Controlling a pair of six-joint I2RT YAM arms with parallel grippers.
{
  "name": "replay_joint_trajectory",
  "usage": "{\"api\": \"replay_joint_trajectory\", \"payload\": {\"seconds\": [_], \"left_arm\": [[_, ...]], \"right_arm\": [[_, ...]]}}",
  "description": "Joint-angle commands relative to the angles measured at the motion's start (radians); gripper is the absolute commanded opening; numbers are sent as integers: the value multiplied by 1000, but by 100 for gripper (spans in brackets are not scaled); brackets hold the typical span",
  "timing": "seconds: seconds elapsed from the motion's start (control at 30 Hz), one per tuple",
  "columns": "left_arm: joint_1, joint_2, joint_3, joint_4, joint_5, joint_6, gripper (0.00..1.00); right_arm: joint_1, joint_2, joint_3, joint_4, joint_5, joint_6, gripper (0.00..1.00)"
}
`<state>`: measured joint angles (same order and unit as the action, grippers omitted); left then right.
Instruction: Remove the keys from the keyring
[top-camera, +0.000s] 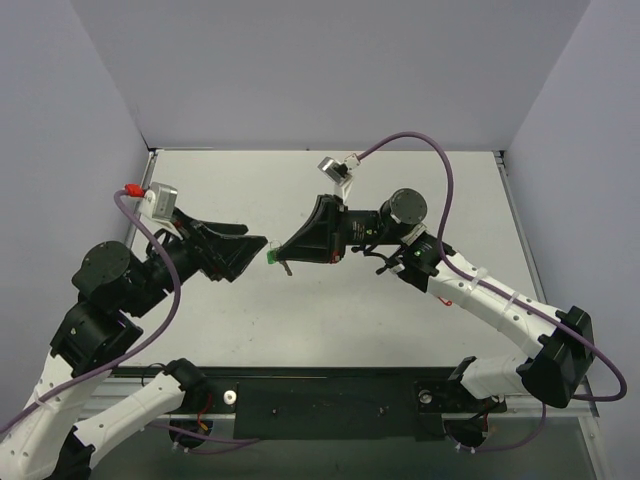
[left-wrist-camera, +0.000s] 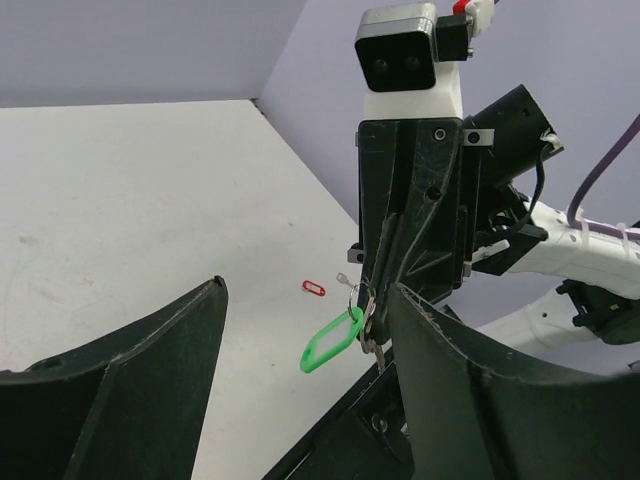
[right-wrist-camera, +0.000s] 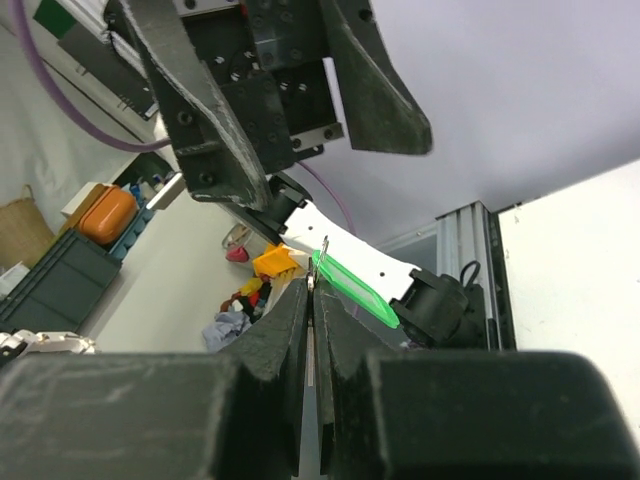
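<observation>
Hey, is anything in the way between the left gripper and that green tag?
Nothing visible. The green tag dangles in open air from the right gripper, which is shut on the keyring, and the open left gripper faces it directly.

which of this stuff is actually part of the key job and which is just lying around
Job: green fob, silver key, right gripper shut on the keyring, open left gripper.
Lying about: red oval tag on the table.

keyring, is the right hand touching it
Touching. Left wrist view shows the right hand pinched shut on the keyring, which dangles below it.
</observation>
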<state>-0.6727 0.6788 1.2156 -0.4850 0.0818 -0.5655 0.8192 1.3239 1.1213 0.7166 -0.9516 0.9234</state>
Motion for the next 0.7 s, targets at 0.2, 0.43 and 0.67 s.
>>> {"api": "replay_joint_trajectory", "payload": {"seconds": [0.2, 0.43, 0.67], "left_arm": [[57, 41, -7, 250, 220, -192, 69], [93, 34, -60, 335, 323, -264, 63], [93, 25, -100, 365, 352, -301, 56]], "right_arm": [[6, -54, -8, 211, -52, 77, 0], [9, -81, -6, 149, -33, 22, 0], [12, -97, -5, 116, -27, -3, 0]]}}
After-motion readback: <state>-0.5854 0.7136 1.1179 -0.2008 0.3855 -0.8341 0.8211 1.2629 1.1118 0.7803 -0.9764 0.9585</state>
